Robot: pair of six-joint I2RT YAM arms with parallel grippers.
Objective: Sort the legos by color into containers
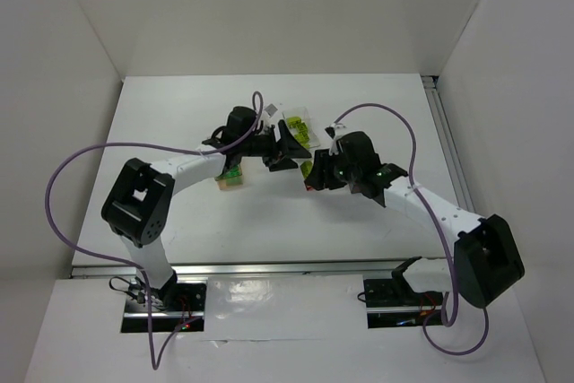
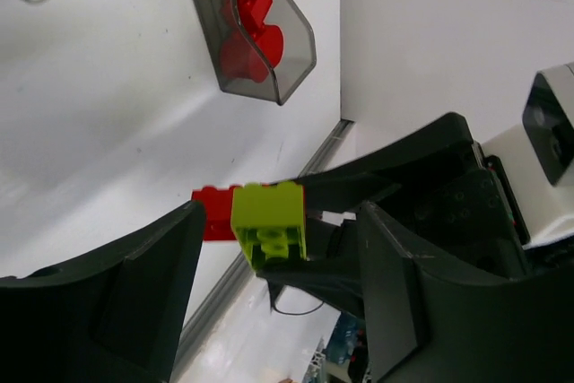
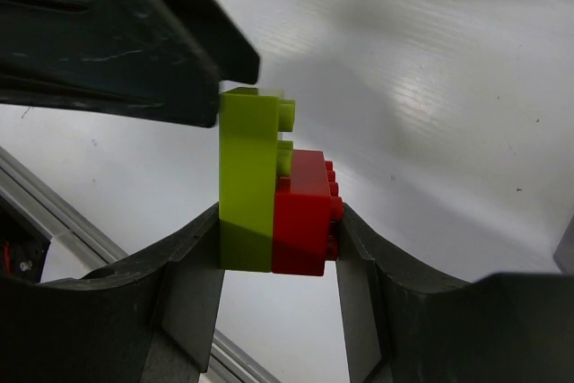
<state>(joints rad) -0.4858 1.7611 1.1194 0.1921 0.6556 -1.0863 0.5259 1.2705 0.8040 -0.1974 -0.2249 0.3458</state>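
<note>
The right tool [image 3: 278, 244] is clamped on a lime brick [image 3: 247, 186] stuck to a red brick [image 3: 303, 217], one finger pressing each side, and it holds the pair above the table [image 1: 179, 114] near its middle. The left tool [image 2: 280, 221] stands spread wide with the lime brick between its fingers, one finger just beside the brick's end, not squeezing it. Farther off, a translucent tray [image 2: 296, 60] holds other red bricks [image 2: 251, 38], and a clear tray [image 1: 289, 114] holds lime pieces [image 1: 303, 132].
</note>
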